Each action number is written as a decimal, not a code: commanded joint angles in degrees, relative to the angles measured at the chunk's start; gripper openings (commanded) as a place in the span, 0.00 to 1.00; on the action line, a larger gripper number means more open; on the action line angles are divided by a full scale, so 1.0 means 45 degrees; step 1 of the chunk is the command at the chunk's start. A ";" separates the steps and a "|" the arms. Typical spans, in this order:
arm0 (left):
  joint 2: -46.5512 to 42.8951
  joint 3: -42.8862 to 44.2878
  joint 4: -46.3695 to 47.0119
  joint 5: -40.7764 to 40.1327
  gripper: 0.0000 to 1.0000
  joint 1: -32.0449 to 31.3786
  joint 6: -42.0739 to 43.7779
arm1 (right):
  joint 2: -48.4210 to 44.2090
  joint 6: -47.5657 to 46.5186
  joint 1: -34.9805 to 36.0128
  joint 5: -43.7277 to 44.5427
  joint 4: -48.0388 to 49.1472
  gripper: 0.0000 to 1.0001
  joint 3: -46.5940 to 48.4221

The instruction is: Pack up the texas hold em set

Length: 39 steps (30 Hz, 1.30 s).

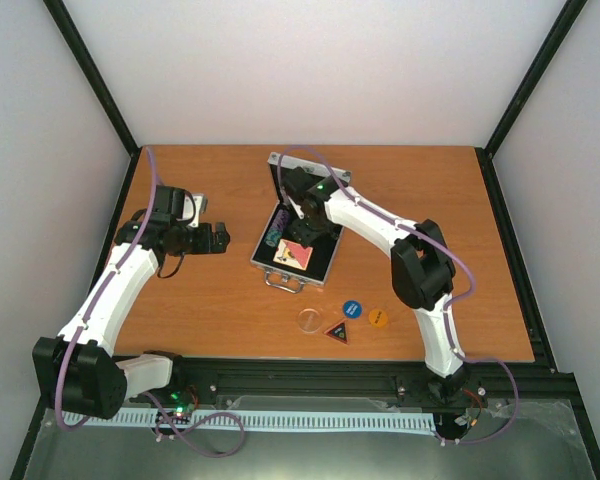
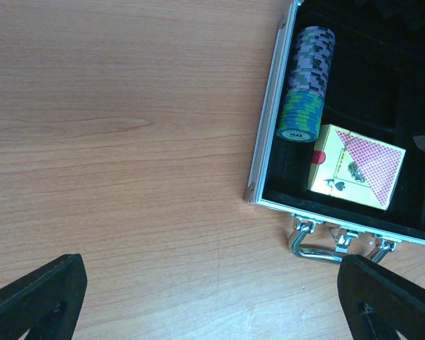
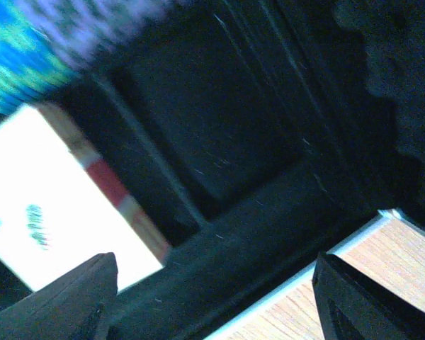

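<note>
The silver case [image 1: 280, 270] lies open in the middle of the table, its lid upright behind it. Inside, against the left wall [image 2: 269, 120], lies a row of purple, green and blue poker chips [image 2: 306, 81]. The card deck [image 2: 358, 166] with the red pattern rests in the front compartment. My right gripper [image 1: 305, 238] hangs open over the case interior; in the right wrist view the right gripper [image 3: 212, 304] has only black lining between its fingers, with the deck [image 3: 49, 212] by the left one. My left gripper [image 1: 216, 238] stands open over bare wood, left of the case.
Four loose buttons lie in front of the case: a clear round one [image 1: 309, 320], a red-and-black triangular one [image 1: 338, 331], a blue one [image 1: 352, 308] and an orange one [image 1: 378, 319]. The case handle [image 2: 326, 248] points toward the near edge.
</note>
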 commanded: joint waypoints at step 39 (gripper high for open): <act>-0.0279 0.0466 -0.0113 -0.0059 1.00 0.0067 0.0078 | 0.0775 -0.0295 -0.0018 -0.4093 0.1394 0.57 -0.0037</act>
